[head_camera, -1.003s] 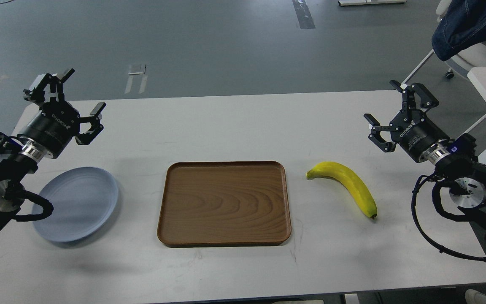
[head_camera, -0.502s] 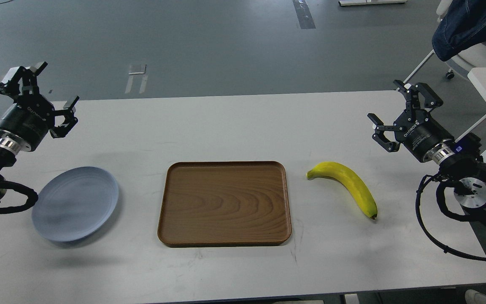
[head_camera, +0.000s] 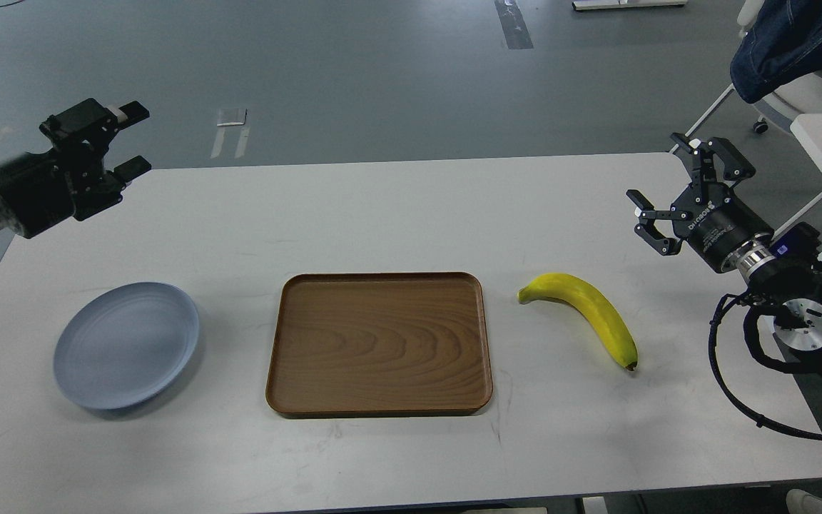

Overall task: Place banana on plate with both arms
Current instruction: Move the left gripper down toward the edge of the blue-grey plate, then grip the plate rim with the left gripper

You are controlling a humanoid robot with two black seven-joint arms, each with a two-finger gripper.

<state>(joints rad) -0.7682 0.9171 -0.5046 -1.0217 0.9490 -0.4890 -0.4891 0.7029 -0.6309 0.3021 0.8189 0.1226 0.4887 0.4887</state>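
Observation:
The yellow banana [head_camera: 588, 310] lies on the white table right of the tray, stem toward the tray and dark tip toward me. The pale blue-grey plate [head_camera: 126, 344] lies empty at the left of the table. My left gripper [head_camera: 132, 139] is open and empty, held high above the table's far left corner, well behind the plate. My right gripper [head_camera: 670, 178] is open and empty, raised above the table's right side, behind and right of the banana.
A brown wooden tray [head_camera: 379, 343] lies empty in the middle of the table [head_camera: 411, 207], between plate and banana. A white frame with a dark blue cloth [head_camera: 789, 43] stands off the far right corner. Black cables [head_camera: 732, 385] hang by my right arm.
My left arm has swung out to the left and turned its gripper sideways, uncovering the plate. My right gripper has drifted slightly right. Banana, plate and tray have not moved.

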